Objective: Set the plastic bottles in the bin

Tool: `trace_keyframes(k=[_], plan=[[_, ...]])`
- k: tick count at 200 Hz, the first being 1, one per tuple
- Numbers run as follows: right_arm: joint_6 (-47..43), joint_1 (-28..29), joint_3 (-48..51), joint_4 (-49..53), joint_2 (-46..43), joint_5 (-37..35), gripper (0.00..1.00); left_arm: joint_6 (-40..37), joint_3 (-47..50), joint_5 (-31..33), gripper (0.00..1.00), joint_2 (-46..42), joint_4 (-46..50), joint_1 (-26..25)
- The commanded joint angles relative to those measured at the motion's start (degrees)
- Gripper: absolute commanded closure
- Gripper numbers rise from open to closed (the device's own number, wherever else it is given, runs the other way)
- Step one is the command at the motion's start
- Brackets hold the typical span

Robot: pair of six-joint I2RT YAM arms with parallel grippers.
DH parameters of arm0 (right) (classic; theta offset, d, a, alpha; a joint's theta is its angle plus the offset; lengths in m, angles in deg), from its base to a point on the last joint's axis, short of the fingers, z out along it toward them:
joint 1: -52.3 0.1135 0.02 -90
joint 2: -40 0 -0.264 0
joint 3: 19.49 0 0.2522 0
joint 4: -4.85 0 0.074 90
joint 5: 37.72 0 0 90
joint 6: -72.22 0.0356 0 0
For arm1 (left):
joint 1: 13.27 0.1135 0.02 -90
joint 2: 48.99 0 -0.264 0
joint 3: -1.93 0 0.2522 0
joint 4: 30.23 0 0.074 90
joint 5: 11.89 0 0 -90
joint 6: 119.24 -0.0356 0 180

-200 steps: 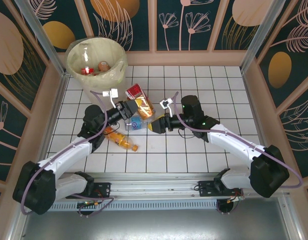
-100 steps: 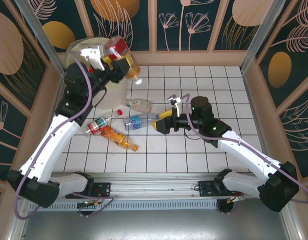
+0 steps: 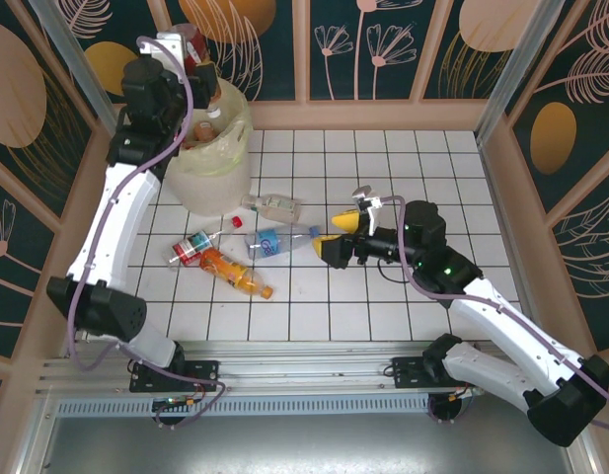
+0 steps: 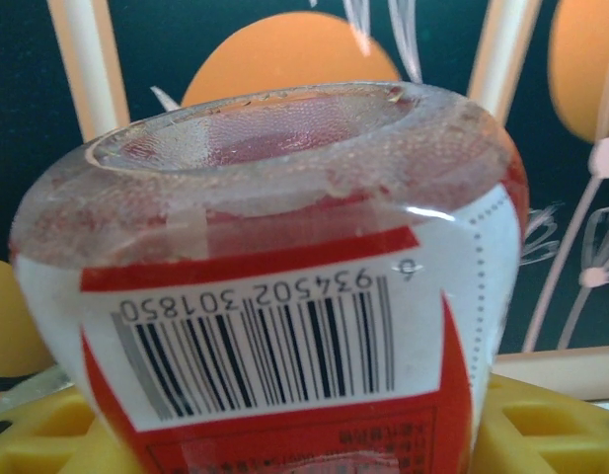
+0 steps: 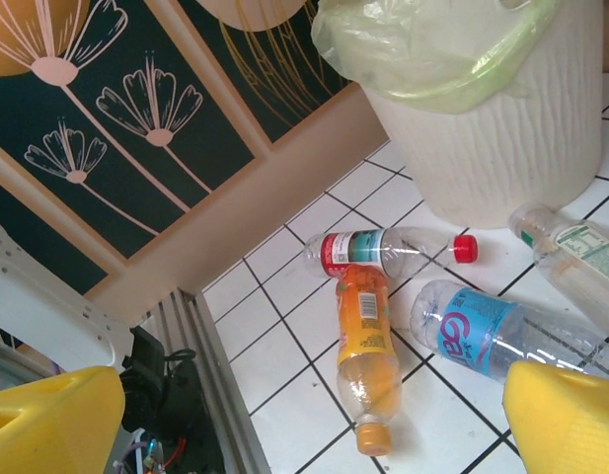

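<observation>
My left gripper (image 3: 188,61) is raised over the bin (image 3: 223,158) at the back left and is shut on a red-labelled plastic bottle (image 3: 200,77) that points neck-down toward the bin's mouth. In the left wrist view the bottle (image 4: 274,296), with its barcode label, sits between the yellow fingers (image 4: 541,425). My right gripper (image 3: 340,231) hovers open and holds nothing, to the right of several bottles on the tiles: a blue-labelled one (image 3: 274,241), an orange one (image 3: 237,275), a red-capped one (image 3: 190,247) and a clear one (image 3: 274,205). The right wrist view shows the orange bottle (image 5: 363,341) and the blue-labelled bottle (image 5: 482,331).
The bin (image 5: 482,128), lined with a pale yellow bag, holds some bottles. Patterned walls close in the tiled floor at the back and on both sides. A metal rail (image 3: 304,360) runs along the near edge.
My left arm has lifted the red-labelled bottle from the floor pile up to above the bin. My right gripper has drawn back a little to the right and opened wide.
</observation>
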Motion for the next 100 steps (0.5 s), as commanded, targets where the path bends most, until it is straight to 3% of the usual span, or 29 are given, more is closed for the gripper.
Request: trace_keyframes(k=[1,65,100], plan=[[-1.0,0.4,0.3,0.2,-0.7,-1.9,0.01,-4.3,-4.9,2.4,0.40,5.2,1.3,1.3],[-0.7,0.5,0.6,2.7,-3.3,-4.3,0.01,-6.6,-15.5,3.4,0.39,21.2,4.1,2.3],[-0.4,0.5,1.2,3.2,-4.0,-5.0,0.01,-7.2,-14.7,4.2,0.39,24.9,2.7,2.3]])
